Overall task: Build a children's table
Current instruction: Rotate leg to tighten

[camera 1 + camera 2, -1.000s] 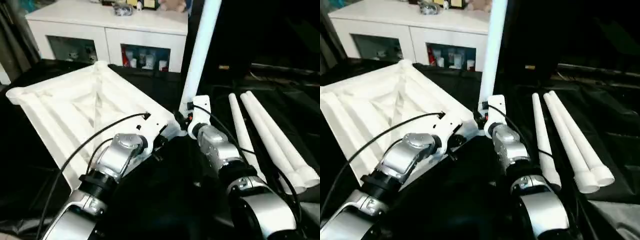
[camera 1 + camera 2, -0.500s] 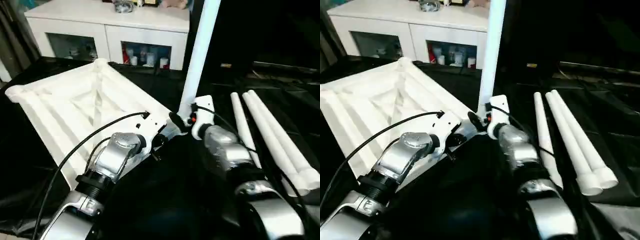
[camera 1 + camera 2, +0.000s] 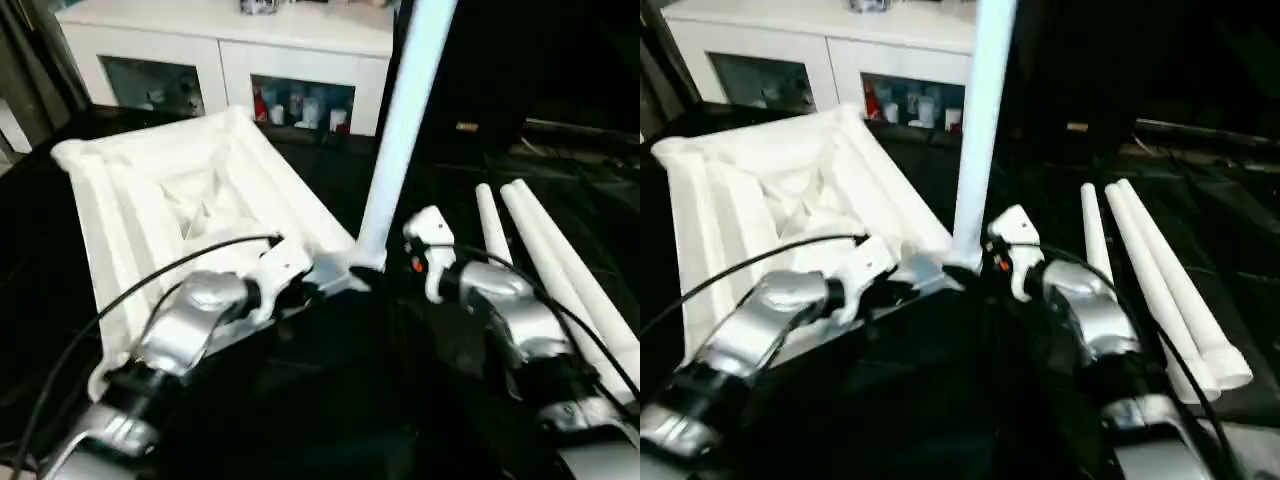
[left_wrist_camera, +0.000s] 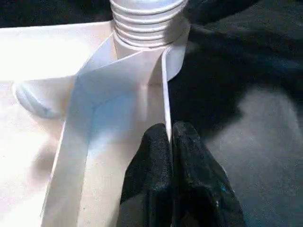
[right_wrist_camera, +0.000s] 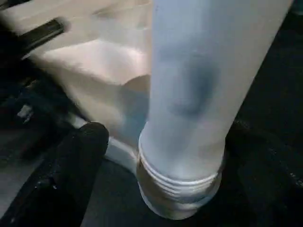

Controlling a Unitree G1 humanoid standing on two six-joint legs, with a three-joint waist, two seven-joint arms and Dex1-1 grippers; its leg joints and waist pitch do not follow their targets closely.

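- My left gripper (image 4: 169, 142) reaches forward, fingers pressed together on the tabletop (image 3: 170, 190) rim beside the corner socket.
- My right gripper (image 5: 156, 156) is spread around the upright leg (image 3: 400, 130), not touching it.
- Three spare legs (image 3: 560, 270) lie right of it.
- No readable writing.

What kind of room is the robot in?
Probably a home-like room set up for a build: a white cabinet with small bottles behind glass doors, black sheeting, and table legs laid out.
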